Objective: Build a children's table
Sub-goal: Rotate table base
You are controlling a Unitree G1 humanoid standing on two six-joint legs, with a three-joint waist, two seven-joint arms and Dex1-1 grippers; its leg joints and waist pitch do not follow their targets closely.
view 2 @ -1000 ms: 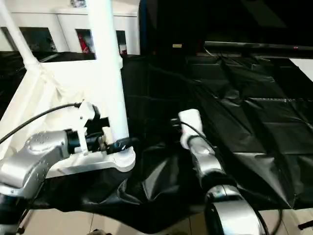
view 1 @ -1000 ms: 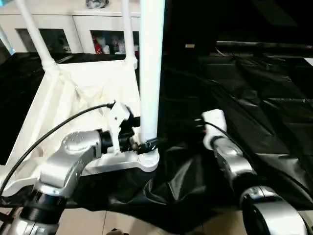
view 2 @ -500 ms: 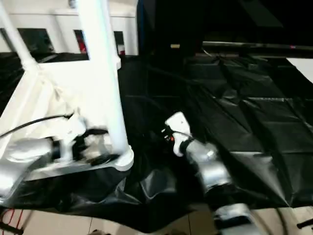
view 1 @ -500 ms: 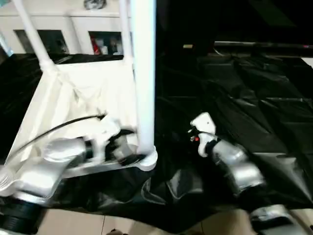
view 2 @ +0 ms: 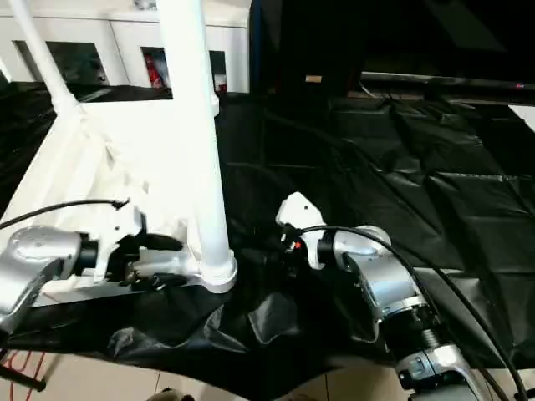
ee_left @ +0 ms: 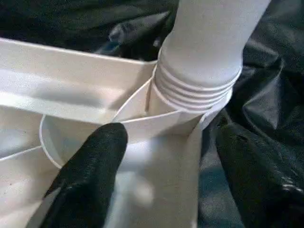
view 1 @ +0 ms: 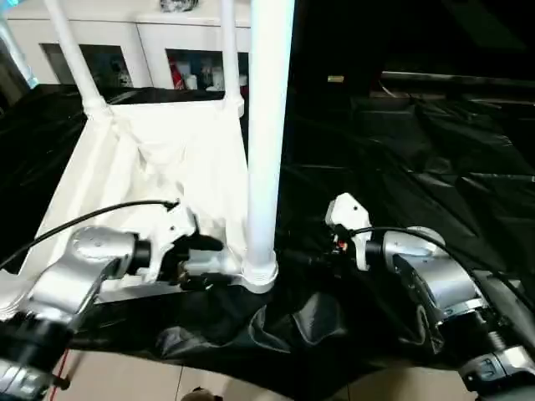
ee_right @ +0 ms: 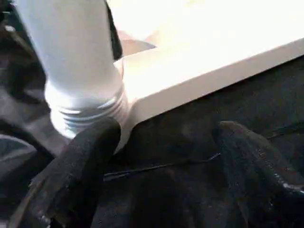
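Observation:
The children's table top (view 1: 167, 150) lies upside down on black sheeting. A white leg (view 1: 267, 125) stands upright in the near right corner socket (view 1: 261, 274), its threaded end (ee_left: 197, 88) seated in the socket. Two more legs (view 1: 77, 58) (view 1: 227, 42) stand in the far corners. My left gripper (view 1: 207, 261) is open at that near corner: one finger (ee_left: 90, 175) rests inside the top's ribbing, the other (ee_left: 256, 175) hangs outside over the sheeting. My right gripper (ee_right: 166, 180) reaches in from the right, open, with one finger (ee_right: 80, 171) close to the leg's thread.
A white cabinet with glass doors (view 1: 109, 50) stands behind the table top. Crumpled black sheeting (view 1: 435, 150) covers the surface to the right and bunches up under the near corner. Bare floor (view 1: 125, 376) shows along the near edge. A black cable (view 1: 84, 221) loops over my left forearm.
My right arm has swung left, bringing its gripper up to the base of the near leg. My left gripper's fingers have drawn somewhat closer together at the socket. The camera has shifted.

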